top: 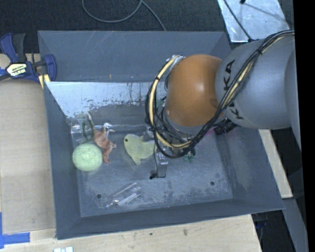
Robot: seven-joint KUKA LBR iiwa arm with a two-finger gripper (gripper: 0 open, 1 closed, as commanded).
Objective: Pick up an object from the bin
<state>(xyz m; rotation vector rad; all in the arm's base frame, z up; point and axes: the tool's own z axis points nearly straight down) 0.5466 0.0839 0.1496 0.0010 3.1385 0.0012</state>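
One risk we see: the gripper (pixel 158 169), whose opening and hold we cannot tell, stands low in the bin (pixel 203 174) just beside the pale yellow flat piece (pixel 135 148), so closing there may catch only its edge.

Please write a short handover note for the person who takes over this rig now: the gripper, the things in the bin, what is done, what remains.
Gripper: low in the middle of the bin, just right of the pale yellow flat toy; holds nothing visible.
Things: green ball at left, orange-pink toy beside it, clear cup above the ball in the view, clear plastic piece by the lower wall.
Done: arm is down in the bin.
Left: grasp one thing, lift it out.
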